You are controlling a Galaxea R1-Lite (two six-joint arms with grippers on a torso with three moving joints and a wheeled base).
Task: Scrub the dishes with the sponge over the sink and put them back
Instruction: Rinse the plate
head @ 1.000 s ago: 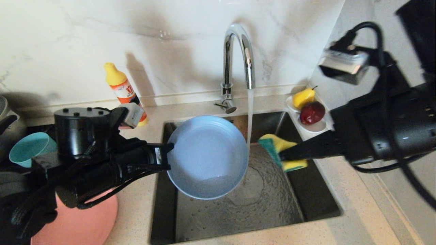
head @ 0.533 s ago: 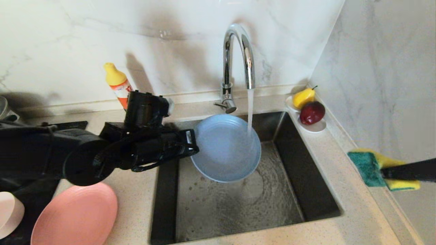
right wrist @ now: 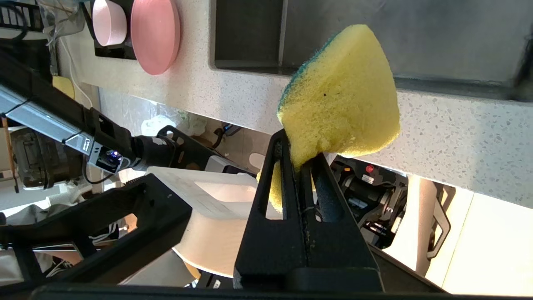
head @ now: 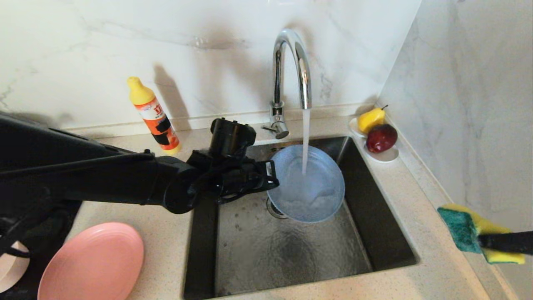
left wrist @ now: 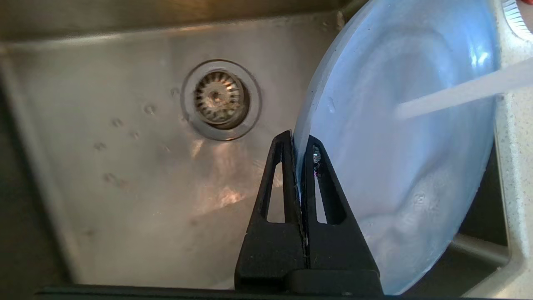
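Observation:
My left gripper [head: 270, 180] [left wrist: 298, 139] is shut on the rim of the grey-blue plate [head: 306, 189] [left wrist: 399, 146], holding it tilted over the steel sink [head: 291, 250] under the running tap [head: 291, 62]. Water strikes the plate's face and pools in its lower part. My right gripper [head: 483, 241] [right wrist: 296, 152] is shut on the yellow and green sponge [head: 466, 231] [right wrist: 341, 96], out over the counter at the far right, away from the sink. The salmon-pink plate [head: 93, 262] [right wrist: 155, 35] lies on the counter at the left, beside the pale bowl [right wrist: 109, 21].
An orange bottle with a yellow cap [head: 152, 114] stands against the back wall. A white saucer [head: 385, 155] with a red apple [head: 381, 137] and a yellow pear [head: 370, 118] sits in the back right corner. The strainer drain [left wrist: 220, 99] shows beside the held plate.
My left arm carried the grey-blue plate to the right and farther back, until the tap's stream lands on it. My right arm drew the sponge out of the sink to the right counter edge.

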